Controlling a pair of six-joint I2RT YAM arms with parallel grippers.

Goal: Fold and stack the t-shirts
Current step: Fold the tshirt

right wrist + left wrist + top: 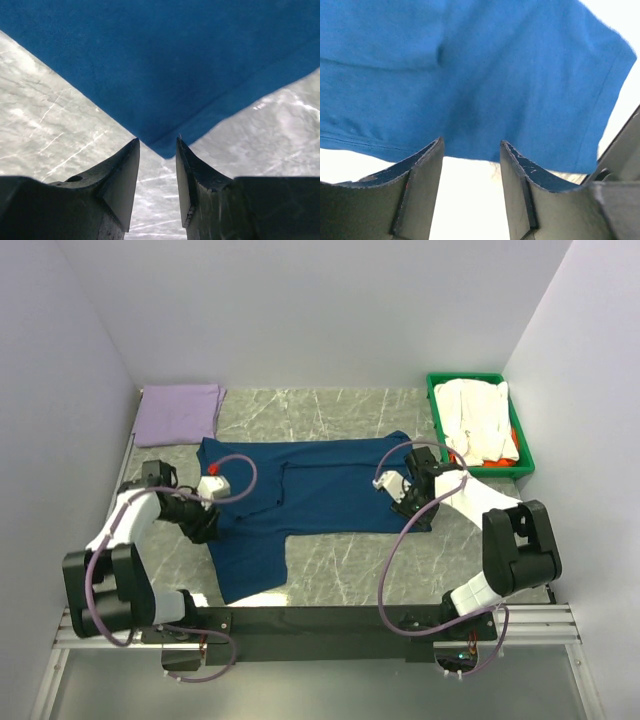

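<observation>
Done: lavender t-shirt (180, 412) lies folded at the worktop's (340, 570) far left corner.
In hand: navy t-shirt (320, 495) spread mid-worktop, folding looks unfinished.
Left gripper (471, 147): jaws apart at its left edge, gripping nothing.
Right gripper (157, 142): jaws apart at its right corner, unclamped.
Waiting: white t-shirt (478, 420) and orange-red t-shirt (513, 448), heaped in the green bin (432, 400).

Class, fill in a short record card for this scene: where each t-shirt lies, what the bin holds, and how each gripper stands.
Navy t-shirt: spread out, centre of the top view
Lavender t-shirt: folded, far left
Green bin: far right; holds white t-shirt, with orange-red t-shirt showing beneath
Left gripper: open, tips at the navy shirt's edge
Right gripper: open, navy shirt's corner at its tips
</observation>
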